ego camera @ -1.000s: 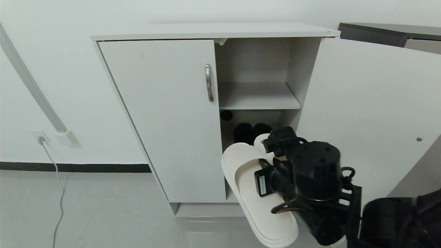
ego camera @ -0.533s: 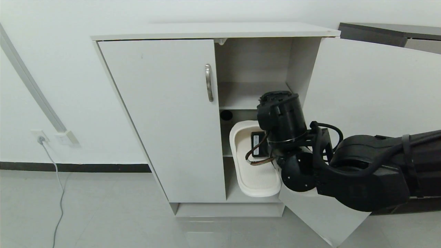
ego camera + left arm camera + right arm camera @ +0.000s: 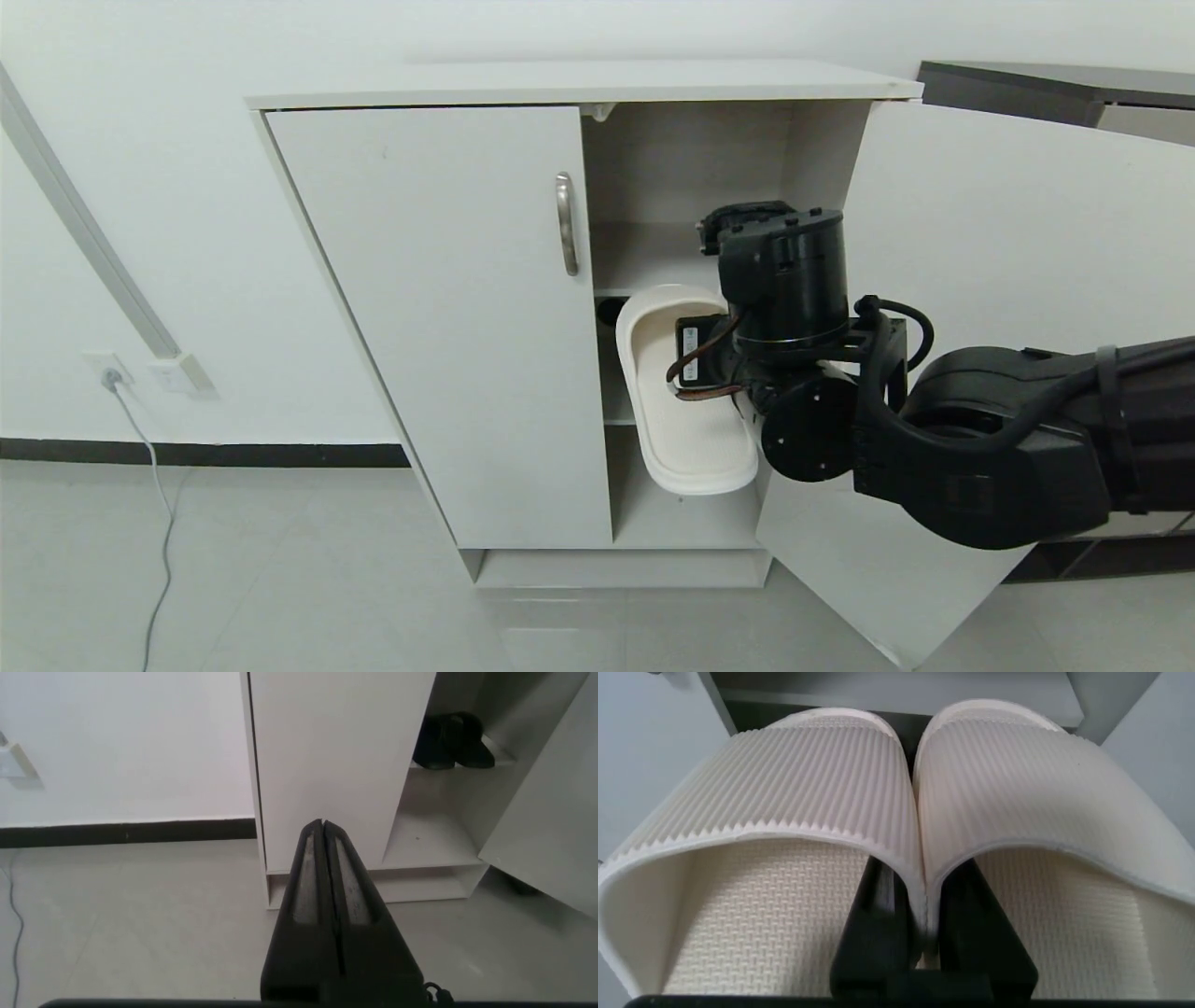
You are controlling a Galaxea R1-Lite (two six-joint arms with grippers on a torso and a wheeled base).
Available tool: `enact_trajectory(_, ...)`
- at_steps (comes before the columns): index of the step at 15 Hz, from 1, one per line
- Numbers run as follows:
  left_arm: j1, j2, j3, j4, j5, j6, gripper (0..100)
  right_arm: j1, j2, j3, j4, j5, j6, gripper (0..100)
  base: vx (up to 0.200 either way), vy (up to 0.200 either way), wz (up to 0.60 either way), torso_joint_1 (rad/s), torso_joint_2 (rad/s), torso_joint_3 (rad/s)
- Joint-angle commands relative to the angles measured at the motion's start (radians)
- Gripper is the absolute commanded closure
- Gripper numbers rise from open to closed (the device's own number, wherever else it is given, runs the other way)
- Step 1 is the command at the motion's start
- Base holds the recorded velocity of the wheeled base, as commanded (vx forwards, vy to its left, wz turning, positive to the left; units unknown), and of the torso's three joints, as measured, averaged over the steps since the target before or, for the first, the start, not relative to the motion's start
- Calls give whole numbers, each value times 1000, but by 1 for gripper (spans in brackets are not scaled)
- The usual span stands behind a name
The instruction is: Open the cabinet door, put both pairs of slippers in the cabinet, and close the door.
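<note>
- Right wrist view: the right gripper (image 3: 922,913) is clenched on the pair of white slippers (image 3: 794,812). It pinches the two straps together where their inner edges meet. The ribbed straps lie side by side, touching, with the toes pointing away from the wrist toward the dark cabinet interior.
- Left wrist view: the left gripper (image 3: 321,829) hangs over the grey floor (image 3: 140,915) with its fingers pressed flat together and nothing between them. It is well apart from the cabinet.
- Head view: the white slippers (image 3: 686,439) are held steeply tilted in the open right half of the cabinet (image 3: 560,84). The toe end is up, just under the front edge of the upper shelf (image 3: 644,266), and the heel end is lower, above the bottom compartment. How deep inside they reach, I cannot tell.
- The right door (image 3: 1008,280) stands swung wide open beside the arm. The left door (image 3: 439,317) is closed, with its metal handle (image 3: 566,224) upright near the inner edge.
- The black slippers (image 3: 453,742) sit as a pair on the shelf above the bottom compartment.
- Farthest off, a wall socket (image 3: 112,378) has a cable (image 3: 163,523) trailing down to the floor.
</note>
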Motion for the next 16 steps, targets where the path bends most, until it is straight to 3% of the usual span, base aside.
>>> enact_trajectory(1,0,0,0,0,0,0,100,0,-3,2,-4,0,0,100,200,0,0,7,2,2)
enact_trajectory(14,0,0,0,0,0,0,100,-1,5,5,-4,2,-2,100,200,0,0,3,1,3)
enact_trajectory(16,0,0,0,0,-1,0,100,-6,21,-6,-4,17,0,100,0,0,0,0,0,0)
